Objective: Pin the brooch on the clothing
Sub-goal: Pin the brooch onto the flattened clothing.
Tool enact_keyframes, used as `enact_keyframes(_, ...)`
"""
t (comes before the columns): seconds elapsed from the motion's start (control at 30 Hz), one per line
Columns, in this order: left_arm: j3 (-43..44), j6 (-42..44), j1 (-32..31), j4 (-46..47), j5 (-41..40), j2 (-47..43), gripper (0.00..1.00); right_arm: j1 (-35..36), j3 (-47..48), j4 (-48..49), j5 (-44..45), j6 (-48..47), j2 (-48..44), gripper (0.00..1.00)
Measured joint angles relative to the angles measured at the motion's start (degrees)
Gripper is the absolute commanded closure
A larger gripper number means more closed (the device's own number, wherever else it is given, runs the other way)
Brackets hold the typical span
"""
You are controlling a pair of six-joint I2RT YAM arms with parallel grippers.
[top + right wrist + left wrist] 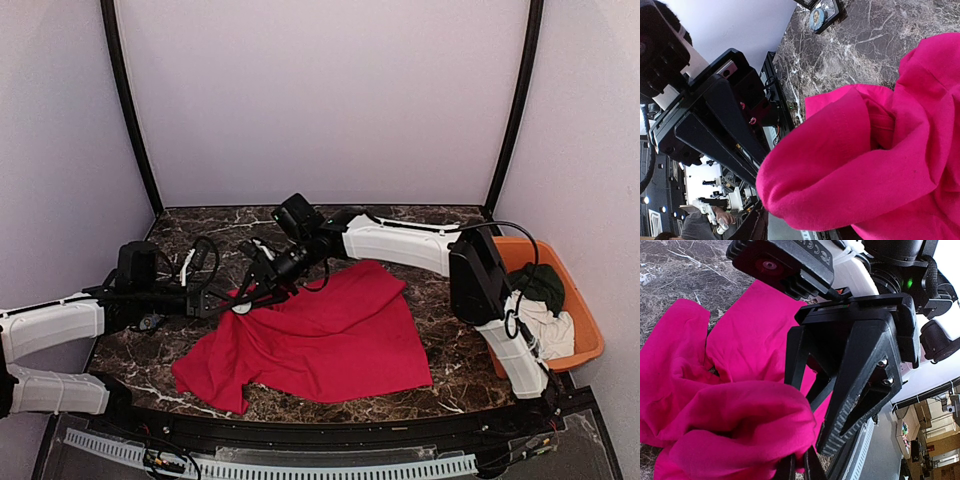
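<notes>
Red T-shirt (320, 335), crumpled on dark marble table (450, 350), far left edge raised in a fold. Fold pinched by left gripper (799, 466), fingers pressed together; right gripper (807, 415) just beside it, fingers parted. Brooch (817, 17) up at the raised fold, by the grippers' fingertips. Orange bin (590, 340) at table's right edge
</notes>
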Motion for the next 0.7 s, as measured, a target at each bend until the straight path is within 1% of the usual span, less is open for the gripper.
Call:
enact_keyframes(0.13,0.00,-0.02,0.00,0.00,-0.02,0.00,0.99,0.26,0.59,-0.13,0.63,0.26,0.37,0.67)
enact_keyframes(0.23,0.00,-0.02,0.00,0.02,-0.04,0.00,0.99,0.35,1.49,-0.50,1.20,0.28,0.74,0.69)
enact_keyframes(0.43,0.00,-0.02,0.02,-0.04,-0.42,0.00,0.99,0.35,1.62,-1.60,1.49,-0.07,0.79,0.80)
enact_keyframes(0.7,-0.02,-0.50,0.02,-0.04,-0.48,0.00,0.99,0.35,1.79,-2.27,1.66,-0.83,0.81,0.83)
